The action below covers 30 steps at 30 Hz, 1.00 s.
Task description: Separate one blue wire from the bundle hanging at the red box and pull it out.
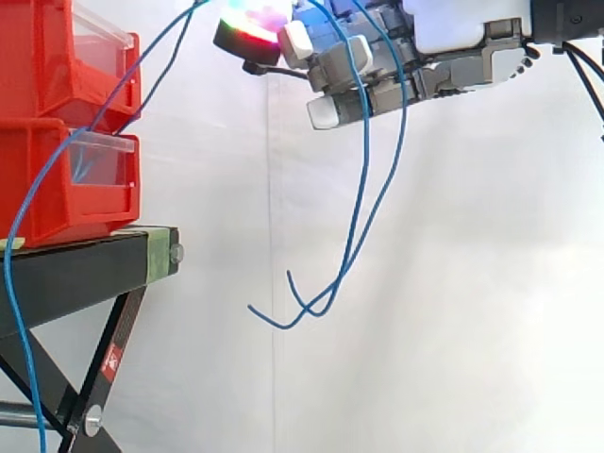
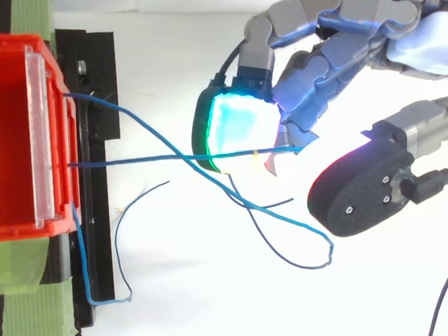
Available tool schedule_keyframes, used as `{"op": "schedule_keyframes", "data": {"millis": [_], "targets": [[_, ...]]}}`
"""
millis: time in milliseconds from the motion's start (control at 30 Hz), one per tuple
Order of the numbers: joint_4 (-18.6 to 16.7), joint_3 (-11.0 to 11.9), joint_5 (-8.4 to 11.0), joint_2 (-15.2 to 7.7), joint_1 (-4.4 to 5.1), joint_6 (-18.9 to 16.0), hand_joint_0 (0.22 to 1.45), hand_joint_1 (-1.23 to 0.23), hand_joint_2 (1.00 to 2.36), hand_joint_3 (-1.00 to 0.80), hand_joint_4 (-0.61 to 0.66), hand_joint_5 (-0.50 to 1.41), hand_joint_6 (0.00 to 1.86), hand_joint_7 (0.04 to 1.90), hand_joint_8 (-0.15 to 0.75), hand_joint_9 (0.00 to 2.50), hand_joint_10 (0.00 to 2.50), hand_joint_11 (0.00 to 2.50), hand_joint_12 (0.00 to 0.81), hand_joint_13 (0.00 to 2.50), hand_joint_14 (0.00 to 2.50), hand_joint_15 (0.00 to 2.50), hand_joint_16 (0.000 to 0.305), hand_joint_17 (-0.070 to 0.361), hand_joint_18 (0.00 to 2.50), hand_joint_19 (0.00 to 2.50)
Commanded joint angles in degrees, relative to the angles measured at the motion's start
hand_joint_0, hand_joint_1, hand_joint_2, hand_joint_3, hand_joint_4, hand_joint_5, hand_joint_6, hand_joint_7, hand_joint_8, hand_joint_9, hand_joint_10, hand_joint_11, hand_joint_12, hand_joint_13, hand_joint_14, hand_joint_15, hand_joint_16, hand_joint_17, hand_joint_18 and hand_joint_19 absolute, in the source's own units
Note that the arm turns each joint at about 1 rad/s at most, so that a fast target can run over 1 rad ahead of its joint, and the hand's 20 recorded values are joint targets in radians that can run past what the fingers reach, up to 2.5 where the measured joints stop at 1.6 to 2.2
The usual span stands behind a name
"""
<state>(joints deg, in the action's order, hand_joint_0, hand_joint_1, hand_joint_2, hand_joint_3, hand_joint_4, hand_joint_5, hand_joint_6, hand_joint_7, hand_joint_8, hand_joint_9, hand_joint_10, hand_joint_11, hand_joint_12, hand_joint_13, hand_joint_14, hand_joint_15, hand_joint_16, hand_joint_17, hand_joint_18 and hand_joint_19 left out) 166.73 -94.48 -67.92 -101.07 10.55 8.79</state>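
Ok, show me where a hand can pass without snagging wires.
Free: below the hand, right of the hanging wire loops; also the gap between loops and stand. Crowded: from bins to hand, where wires stretch across.

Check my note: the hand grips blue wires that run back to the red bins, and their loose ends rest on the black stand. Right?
Not quite. The loose ends hang in open air below the hand, clear of the black stand, as the side view shows. The hand does grip blue wires that run back to the red bins.
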Motion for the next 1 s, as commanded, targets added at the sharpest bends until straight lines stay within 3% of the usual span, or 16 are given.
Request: {"op": "schedule_keyframes", "data": {"millis": [0,200,667,967], "targets": [[0.0,0.0,0.06,0.0,0.00,0.0,0.63,-0.66,1.01,-0.41,0.21,-0.18,0.74,1.15,0.351,0.77,0.02,1.04,0.360,1.02,0.01,1.68,0.049,0.110,0.60,0.95],[0.1,0.0,0.06,0.0,0.00,0.0,0.64,-0.68,1.02,-0.25,0.21,-0.19,0.78,1.14,0.349,0.80,0.02,1.05,0.362,1.04,0.01,1.68,0.048,0.109,0.63,0.96],[-0.2,0.0,0.06,0.0,0.26,0.0,0.63,-0.67,1.03,-0.15,0.23,-0.19,0.82,1.10,0.353,0.86,0.02,1.10,0.363,1.08,0.01,1.66,0.048,0.109,0.66,0.95],[-0.3,0.0,-0.02,0.0,0.26,0.0,0.61,-0.71,1.03,0.00,0.05,-0.17,0.82,1.15,0.338,0.96,0.02,1.14,0.348,1.12,0.01,1.67,0.046,0.104,0.70,0.95]]}}
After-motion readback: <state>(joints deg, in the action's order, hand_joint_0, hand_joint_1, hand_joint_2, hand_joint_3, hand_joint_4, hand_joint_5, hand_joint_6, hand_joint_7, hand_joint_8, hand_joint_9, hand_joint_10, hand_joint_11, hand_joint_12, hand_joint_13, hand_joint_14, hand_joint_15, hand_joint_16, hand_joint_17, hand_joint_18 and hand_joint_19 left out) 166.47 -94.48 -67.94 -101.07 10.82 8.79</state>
